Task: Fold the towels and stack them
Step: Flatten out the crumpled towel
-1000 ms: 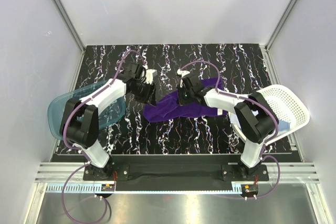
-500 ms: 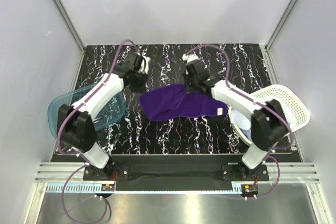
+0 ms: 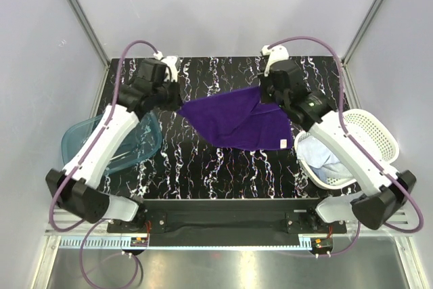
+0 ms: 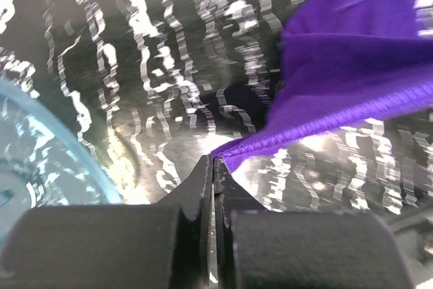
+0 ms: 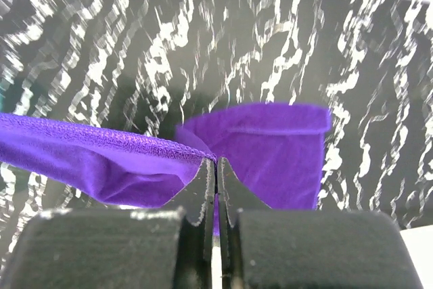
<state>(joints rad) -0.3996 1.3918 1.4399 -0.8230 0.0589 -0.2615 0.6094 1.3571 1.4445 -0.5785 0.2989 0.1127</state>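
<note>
At the left gripper (image 4: 215,162): closed right down, pinching a hemmed corner of the purple towel (image 4: 352,93) between the very tips. Beyond the pinch, cloth stretched up and away to the right, its far part cut off by the frame edge.

At the right gripper (image 5: 216,164): likewise clamped tight, on a stitched edge of the same towel. Cloth running off to the left out of view, and a folded flap hanging behind the fingers, over the table.

From above, spread between both grippers as a slack sheet over the black marbled table (image 3: 223,167). Near edge drooping toward the surface; impossible to tell whether touching it. Small white tag (image 3: 283,143) at the near right corner. Fingertips hard to make out from up there, tucked under the wrists.

To the left, a teal tub (image 3: 128,147), partly covered by the left arm; in the left wrist view only a blurred curve of its rim. To the right, a white basket (image 3: 375,133), partly behind the right arm, holding a light blue towel (image 3: 323,155); no telling what lies beneath that.
</note>
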